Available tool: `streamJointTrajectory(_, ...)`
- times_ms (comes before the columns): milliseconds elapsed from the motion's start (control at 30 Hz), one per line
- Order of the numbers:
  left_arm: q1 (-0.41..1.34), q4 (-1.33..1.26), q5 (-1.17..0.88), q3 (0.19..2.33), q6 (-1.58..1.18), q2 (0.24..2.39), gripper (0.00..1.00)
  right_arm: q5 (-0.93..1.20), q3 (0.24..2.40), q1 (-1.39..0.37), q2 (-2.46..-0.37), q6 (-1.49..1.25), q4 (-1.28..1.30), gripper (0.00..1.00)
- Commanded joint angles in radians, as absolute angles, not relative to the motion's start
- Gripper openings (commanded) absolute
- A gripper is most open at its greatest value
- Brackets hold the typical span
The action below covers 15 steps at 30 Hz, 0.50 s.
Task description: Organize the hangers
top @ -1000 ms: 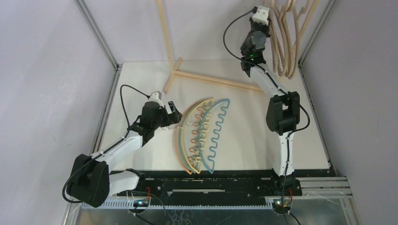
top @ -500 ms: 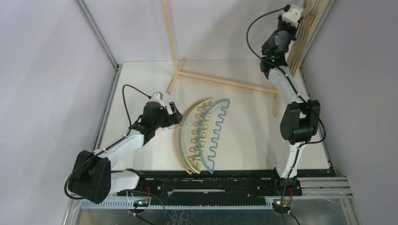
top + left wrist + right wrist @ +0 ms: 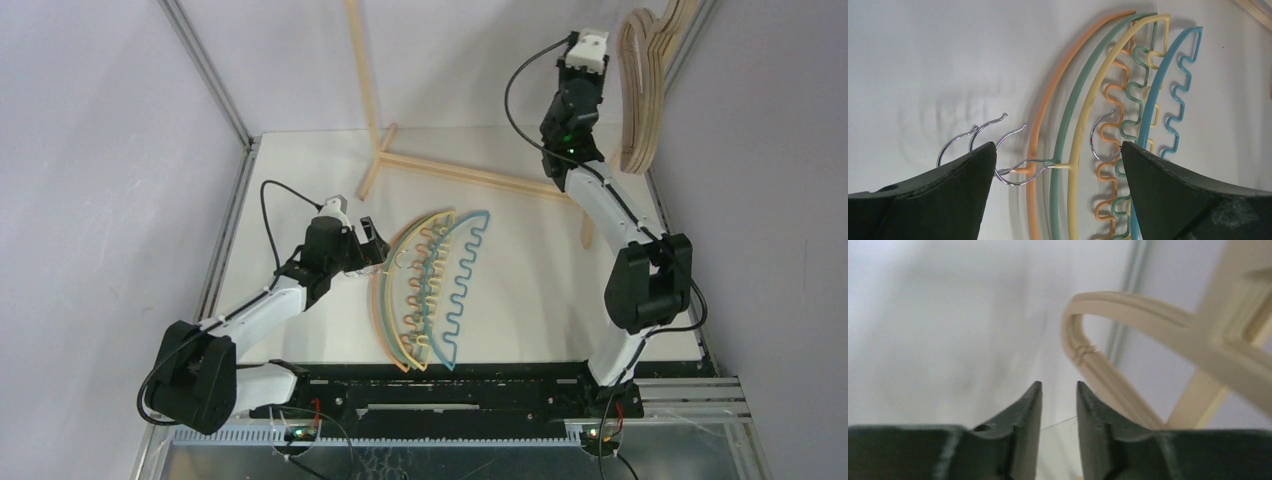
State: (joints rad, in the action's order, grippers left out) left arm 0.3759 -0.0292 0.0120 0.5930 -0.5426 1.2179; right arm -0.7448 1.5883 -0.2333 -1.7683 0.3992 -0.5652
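Note:
Orange [image 3: 378,300], green, yellow and teal [image 3: 470,262] arched hangers lie nested on the table. In the left wrist view the orange [image 3: 1048,100], green [image 3: 1075,100], yellow [image 3: 1098,90] and teal [image 3: 1160,85] arches show with their metal hooks [image 3: 975,132]. My left gripper [image 3: 368,240] is open just above them, its jaws [image 3: 1058,147] straddling the hooks and arches. My right gripper [image 3: 594,42] is raised high at the back. Its jaws [image 3: 1058,386] stand slightly apart and empty, beside the pale wooden hangers [image 3: 640,90] that also fill the right wrist view [image 3: 1128,307].
The wooden A-frame rack has a base bar [image 3: 470,175] lying across the back of the table and an upright leg [image 3: 362,70]. Metal frame posts [image 3: 205,70] stand at both back corners. The table's near edge carries the arm bases.
My right arm swung right, then a little back left, staying high. The wooden hangers swung and bunched at the right. The rack's base shifted right. My left arm barely moved.

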Motion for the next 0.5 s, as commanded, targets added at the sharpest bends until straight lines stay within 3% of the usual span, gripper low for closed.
streamJointTrajectory(0,0.381,-0.065,0.009,0.642,-0.547,1.212,0.99,-0.625,1.568,-0.307,-1.675,0.435,-0.463,0.44)
streamJointTrajectory(133,0.382,-0.059,0.014,0.641,-0.548,1.206,1.0,-0.517,1.582,-0.35,-1.642,0.411,-0.28,0.64)
streamJointTrajectory(300,0.382,-0.055,0.019,0.644,-0.548,1.197,0.99,-0.3,1.666,-0.352,-1.652,0.257,0.027,0.76)
streamJointTrajectory(467,0.382,-0.042,0.029,0.638,-0.552,1.172,1.0,-0.161,1.792,-0.351,-1.795,0.202,0.225,0.86)
